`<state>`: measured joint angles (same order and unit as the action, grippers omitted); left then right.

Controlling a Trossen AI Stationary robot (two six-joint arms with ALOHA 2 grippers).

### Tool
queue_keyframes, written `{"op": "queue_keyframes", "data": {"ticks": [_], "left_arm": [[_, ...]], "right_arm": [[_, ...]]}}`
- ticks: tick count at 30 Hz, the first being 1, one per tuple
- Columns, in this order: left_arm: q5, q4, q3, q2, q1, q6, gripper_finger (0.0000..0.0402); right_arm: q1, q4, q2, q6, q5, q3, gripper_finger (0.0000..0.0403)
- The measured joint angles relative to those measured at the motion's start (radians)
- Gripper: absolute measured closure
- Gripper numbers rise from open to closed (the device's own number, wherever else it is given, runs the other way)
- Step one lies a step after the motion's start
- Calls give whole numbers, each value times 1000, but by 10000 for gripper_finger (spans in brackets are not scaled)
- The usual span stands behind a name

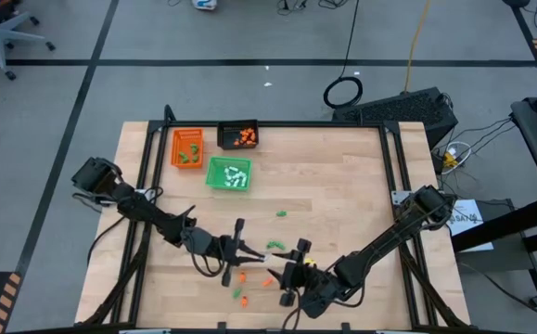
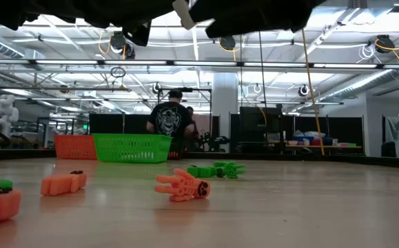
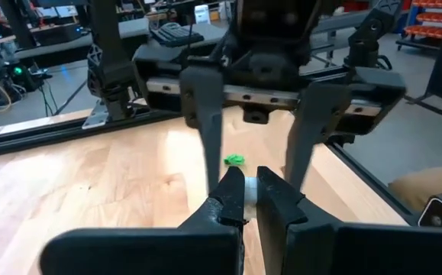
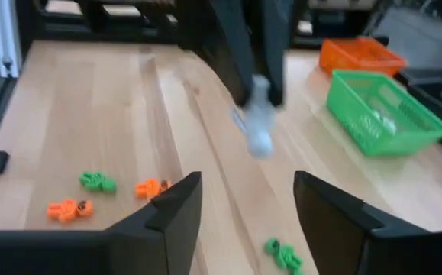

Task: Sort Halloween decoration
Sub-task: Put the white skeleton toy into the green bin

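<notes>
Near the table's front middle, my left gripper (image 1: 259,253) is shut on a small white decoration piece (image 4: 259,126), held above the wood. My right gripper (image 1: 275,268) faces it from the table's right. Its two fingers (image 3: 205,114) are open and spread on either side ahead of the piece, and they touch nothing. Loose pieces lie flat on the table below: green ones (image 4: 97,182) (image 4: 282,253) and orange ones (image 4: 66,208) (image 4: 152,187). Another green piece (image 3: 234,160) lies farther off. My left gripper pinches one end of the white piece (image 3: 246,200) between its two fingertips. The fingers come roughly level, from the table's left. The free end (image 4: 261,143) juts out past the fingertips toward my right gripper, clear of the table.
At the far left stand three small trays: an orange tray (image 1: 186,147), a black tray (image 1: 238,135) with orange pieces and a green tray (image 1: 229,174) with white pieces. A green piece (image 1: 282,213) lies mid-table. A person (image 2: 171,120) stands in the room behind.
</notes>
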<state>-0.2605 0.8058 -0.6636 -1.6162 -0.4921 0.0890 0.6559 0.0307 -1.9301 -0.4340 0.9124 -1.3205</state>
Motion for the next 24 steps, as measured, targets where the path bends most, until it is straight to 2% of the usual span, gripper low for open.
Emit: {"op": "queue_keyframes", "data": {"ticks": [4, 8, 17, 24], "left_arm": [[2, -7, 1, 19, -12, 33, 391], [3, -18, 1, 43, -40, 131, 391], [-1, -30, 1, 54, -110, 524, 391], [-3, -30, 1, 54, -144, 655, 391]], "right_arm": [[0, 84, 0, -96, -5, 0, 203], [0, 130, 0, -146, -13, 0, 203], [0, 132, 0, -149, -51, 0, 202], [1, 131, 0, -149, -51, 0, 205]]}}
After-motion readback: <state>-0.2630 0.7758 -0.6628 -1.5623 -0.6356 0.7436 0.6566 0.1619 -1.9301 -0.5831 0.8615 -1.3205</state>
